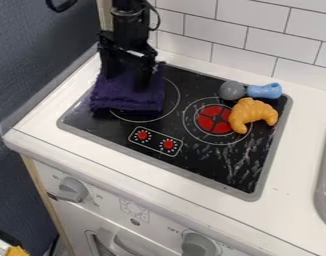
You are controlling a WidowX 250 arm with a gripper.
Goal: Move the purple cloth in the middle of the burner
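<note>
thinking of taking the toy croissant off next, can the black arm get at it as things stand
Probably yes: the croissant lies uncovered, partly over the red burner. The gripper is down at the purple cloth, though, and the gray-and-blue toy might crowd the croissant's back side.

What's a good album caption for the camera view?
Black claw over the purple cloth, croissant across the stovetop.

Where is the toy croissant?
In the camera view, the croissant sits right of centre, overlapping the right side of the red burner, below the blue toy.
</note>
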